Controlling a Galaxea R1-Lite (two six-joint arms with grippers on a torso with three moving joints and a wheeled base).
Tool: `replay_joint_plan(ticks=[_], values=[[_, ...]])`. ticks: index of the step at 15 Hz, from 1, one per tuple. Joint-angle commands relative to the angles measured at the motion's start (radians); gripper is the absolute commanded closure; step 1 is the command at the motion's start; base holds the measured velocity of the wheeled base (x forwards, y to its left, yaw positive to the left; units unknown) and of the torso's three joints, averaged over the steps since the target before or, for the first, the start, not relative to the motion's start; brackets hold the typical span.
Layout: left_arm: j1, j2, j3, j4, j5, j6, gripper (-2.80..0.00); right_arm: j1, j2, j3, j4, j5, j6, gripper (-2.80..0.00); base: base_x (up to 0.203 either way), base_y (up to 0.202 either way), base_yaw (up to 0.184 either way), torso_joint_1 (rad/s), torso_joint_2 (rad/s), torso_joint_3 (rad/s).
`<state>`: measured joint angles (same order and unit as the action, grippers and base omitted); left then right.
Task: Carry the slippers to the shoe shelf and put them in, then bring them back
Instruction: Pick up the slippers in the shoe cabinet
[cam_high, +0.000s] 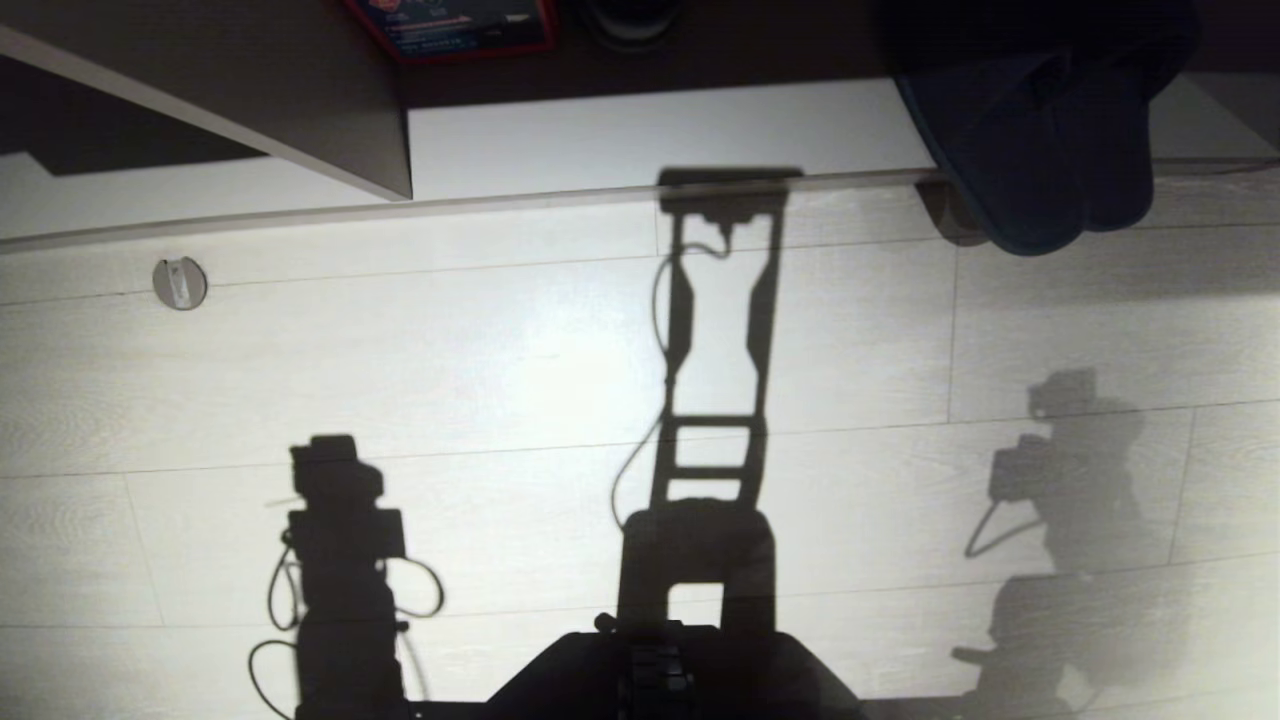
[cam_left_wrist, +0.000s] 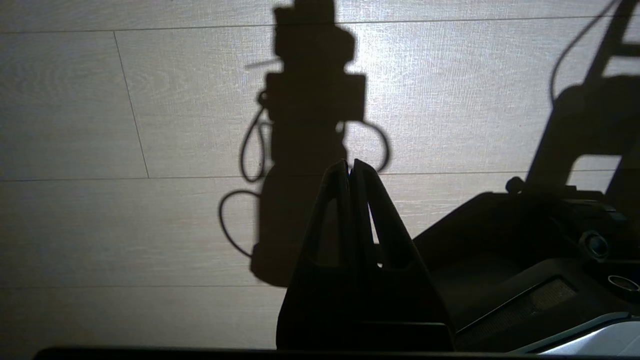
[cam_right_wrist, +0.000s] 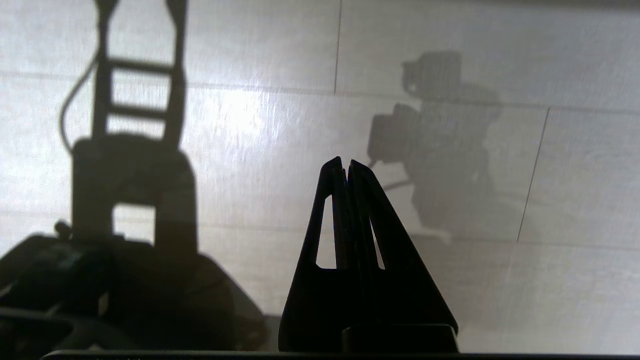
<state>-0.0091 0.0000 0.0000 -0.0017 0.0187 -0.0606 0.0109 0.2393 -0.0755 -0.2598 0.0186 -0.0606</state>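
Note:
The slippers (cam_high: 1040, 150) show as a dark pair at the far right of the head view. They lie on the pale base board of the shoe shelf (cam_high: 650, 135), with their ends hanging over its front edge above the floor. Neither arm shows in the head view, only their shadows on the floor. The left wrist view has my left gripper (cam_left_wrist: 350, 162) shut and empty over pale floorboards. My right gripper (cam_right_wrist: 345, 161) is likewise shut on nothing above the floor, with the slippers outside that view.
An upright divider panel (cam_high: 280, 110) stands at the shelf's left. A red-edged box (cam_high: 455, 25) lies deep in the shelf. A round metal stopper (cam_high: 180, 283) sits on the floor at the left. My dark base (cam_high: 660, 670) fills the near middle.

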Motion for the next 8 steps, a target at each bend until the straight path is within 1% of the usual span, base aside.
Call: replay_joint_plan(ticks=[1, 4, 6, 8], values=[[0.000, 0.000, 0.000, 0.000, 0.000, -0.001, 0.00, -0.015, 0.157, -0.030, -0.057, 0.002, -0.001, 0.00, 0.000, 0.000, 0.000, 0.000, 0.00, 0.000], [0.000, 0.000, 0.000, 0.000, 0.001, 0.000, 0.00, -0.054, 0.322, -0.100, -0.186, 0.008, -0.009, 0.00, 0.000, 0.000, 0.000, 0.000, 0.00, 0.000], [0.000, 0.000, 0.000, 0.000, 0.001, -0.001, 0.00, -0.071, 0.413, -0.146, -0.236, 0.009, -0.033, 0.00, 0.000, 0.000, 0.000, 0.000, 0.00, 0.000], [0.000, 0.000, 0.000, 0.000, 0.000, -0.001, 0.00, -0.078, 0.445, -0.164, -0.259, 0.008, -0.057, 0.00, 0.000, 0.000, 0.000, 0.000, 0.00, 0.000]])
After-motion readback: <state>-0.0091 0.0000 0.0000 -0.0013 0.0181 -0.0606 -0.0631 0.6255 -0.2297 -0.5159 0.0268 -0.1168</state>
